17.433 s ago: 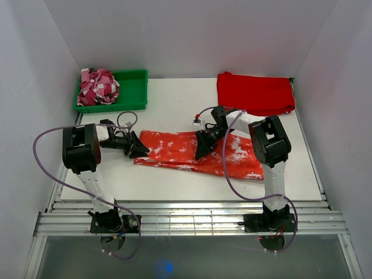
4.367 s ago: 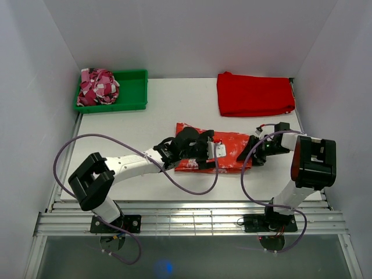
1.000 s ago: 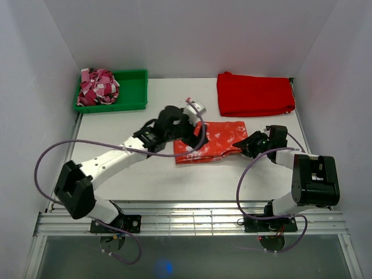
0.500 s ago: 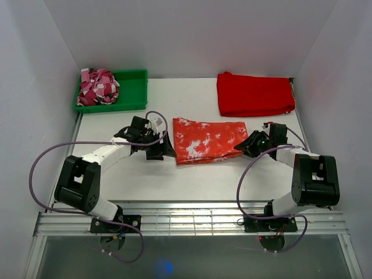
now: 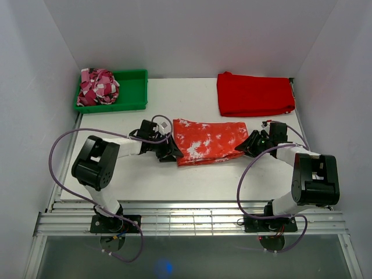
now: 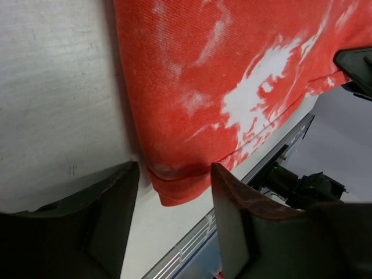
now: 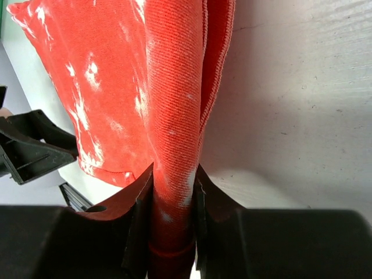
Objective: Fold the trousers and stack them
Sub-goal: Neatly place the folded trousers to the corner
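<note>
The trousers (image 5: 208, 141), orange-red with white splotches, lie folded into a short rectangle on the white table (image 5: 145, 174) at its middle. My left gripper (image 5: 173, 152) is open at the fold's left front corner; in the left wrist view that corner (image 6: 180, 186) sits between the spread fingers (image 6: 110, 215). My right gripper (image 5: 247, 145) is shut on the fold's right edge; in the right wrist view the bunched cloth (image 7: 171, 192) is pinched between both fingers (image 7: 139, 215).
A plain red folded cloth (image 5: 254, 93) lies at the back right. A green tray (image 5: 132, 93) at the back left holds a pink-and-white crumpled cloth (image 5: 97, 86). White walls close in the table on three sides.
The long trousers have been folded rightward into a short rectangle. In the last second my left arm let go, swung left and came back low to the fold's left corner. The right gripper kept its hold.
</note>
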